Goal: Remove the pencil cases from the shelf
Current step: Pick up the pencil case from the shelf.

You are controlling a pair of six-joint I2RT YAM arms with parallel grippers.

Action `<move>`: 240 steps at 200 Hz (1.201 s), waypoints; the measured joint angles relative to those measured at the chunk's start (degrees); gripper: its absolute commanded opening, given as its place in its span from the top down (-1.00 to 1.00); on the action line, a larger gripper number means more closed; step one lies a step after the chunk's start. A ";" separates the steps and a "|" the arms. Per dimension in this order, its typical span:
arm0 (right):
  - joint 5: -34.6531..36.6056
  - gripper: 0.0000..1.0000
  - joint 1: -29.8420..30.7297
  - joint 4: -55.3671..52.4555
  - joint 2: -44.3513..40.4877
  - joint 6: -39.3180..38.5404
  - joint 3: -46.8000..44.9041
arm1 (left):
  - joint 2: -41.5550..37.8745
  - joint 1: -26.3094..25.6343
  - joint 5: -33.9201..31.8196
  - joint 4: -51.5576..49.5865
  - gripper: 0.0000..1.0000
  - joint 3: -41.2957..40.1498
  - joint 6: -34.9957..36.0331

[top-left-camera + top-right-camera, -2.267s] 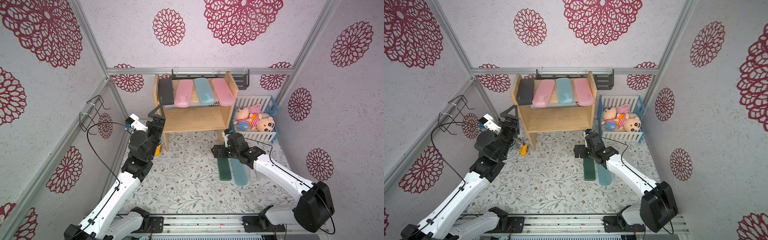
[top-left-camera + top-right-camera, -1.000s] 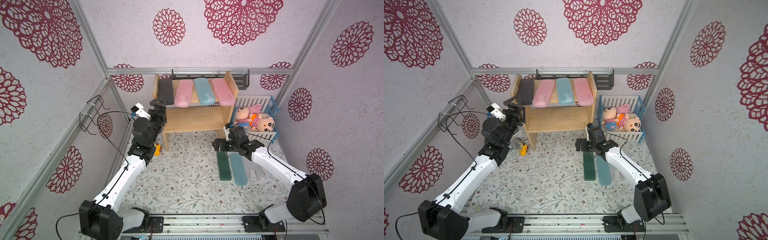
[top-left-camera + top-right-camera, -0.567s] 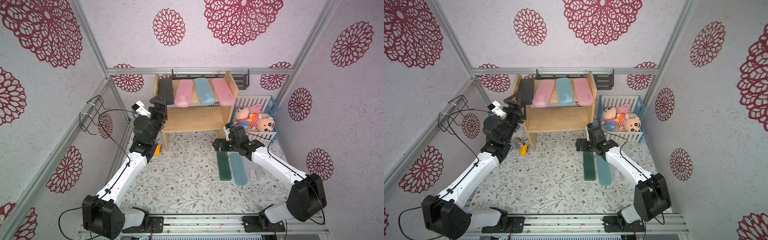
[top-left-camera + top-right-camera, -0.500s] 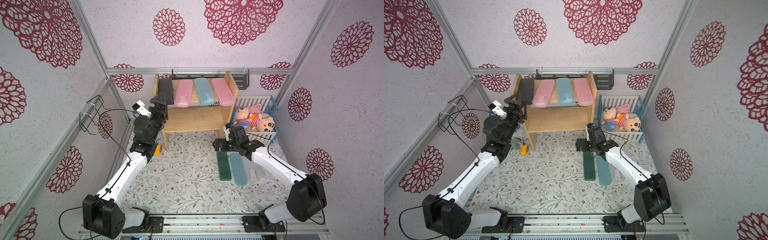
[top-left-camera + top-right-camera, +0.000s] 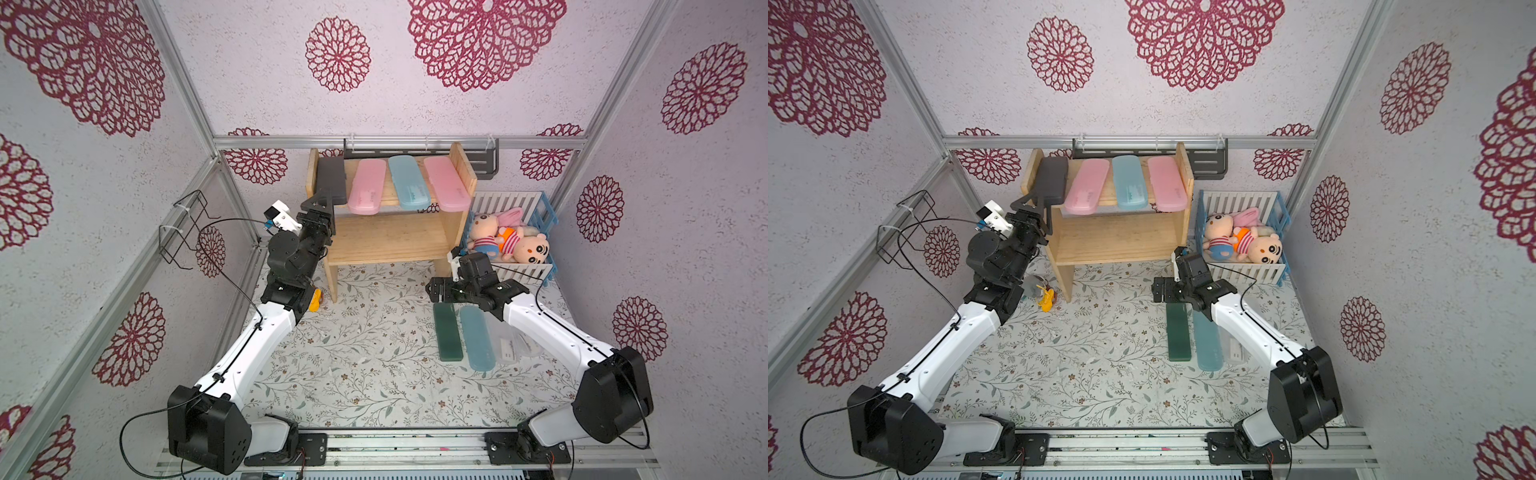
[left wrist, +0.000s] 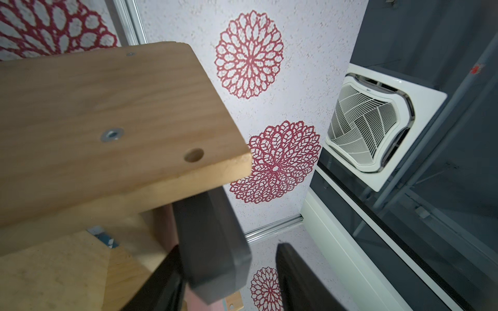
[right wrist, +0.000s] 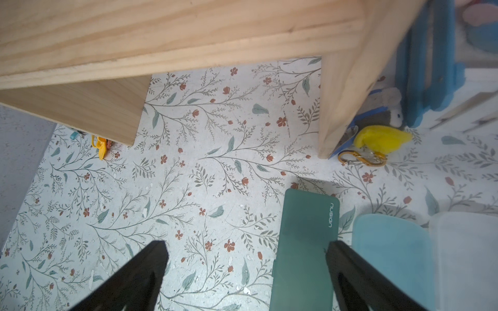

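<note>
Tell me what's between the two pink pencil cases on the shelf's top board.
A light blue pencil case lies between the pink pencil cases, on the shelf. Both top views show it.

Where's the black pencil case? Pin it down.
In both top views the black pencil case lies on the shelf, upper board, left end, beside a pink pencil case, between the jaws of the left gripper.
</note>
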 measured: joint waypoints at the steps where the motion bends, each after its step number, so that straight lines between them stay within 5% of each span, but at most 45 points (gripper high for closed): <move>1: 0.00 -0.98 0.00 0.00 0.00 0.00 0.00 | -0.02 0.00 0.02 0.02 0.34 -0.04 -0.15; 41: 0.00 -0.98 -0.04 0.00 0.00 0.02 0.00 | -0.39 0.00 -0.13 0.11 0.38 -1.44 -0.09; 100: 0.02 -0.98 -0.04 0.00 0.00 0.02 0.00 | -1.44 0.09 -0.31 -0.15 1.00 -2.40 0.55; 195: 0.31 -0.98 -0.04 0.07 -0.22 0.02 -0.92 | -2.36 0.11 0.33 1.07 1.00 -2.64 1.70; 240: 4.24 -0.98 1.55 0.15 -4.83 -0.07 -1.07 | -5.14 -0.96 2.34 -1.31 1.00 -0.22 11.17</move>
